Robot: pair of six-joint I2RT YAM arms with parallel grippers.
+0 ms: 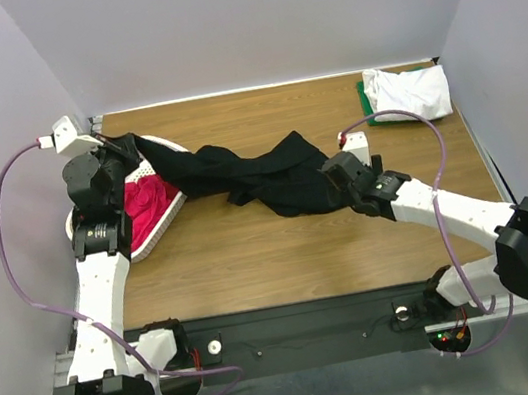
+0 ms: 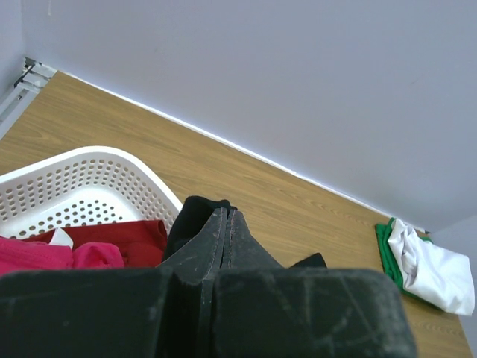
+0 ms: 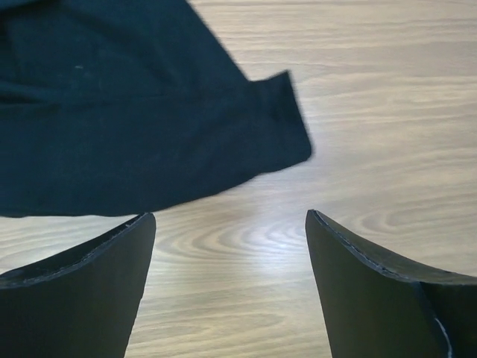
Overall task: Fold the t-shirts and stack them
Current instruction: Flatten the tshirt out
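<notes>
Wooden table [image 1: 254,260], walled in pale grey on three sides, bare grain across the middle and lower part of the top view.

Across it, the black t-shirt [image 1: 260,173]: gathered narrow at the upper left, widening into loosely folded cloth at the lower right, long axis running from upper left down to centre right, not yet spread flat. Upper-left end lifted off the wood over the white basket [image 1: 170,211] and gathered at the left gripper [image 1: 120,153]. Fingers there pressed together, with black cloth bunched round their tips in the left wrist view, so judged clamped on that end.

Lower-right end heaped on the wood under and just beside the right gripper [image 1: 342,176]. Jaws there spread wide and holding nothing. In the right wrist view, only bare grain between the two fingers, with a hemmed corner of the shirt lying just beyond the tips, toward the upper left of that frame.

Nearer arm for that loose end: the right, with a short reach up and left. Bare wood below and to the right of the shirt, room enough for laying it out.

Inside the basket, pink and red t-shirts [image 1: 148,202], touching the black one. In the far upper right corner, well apart, a folded white t-shirt [image 1: 409,92] resting on a green t-shirt [image 1: 365,97].
</notes>
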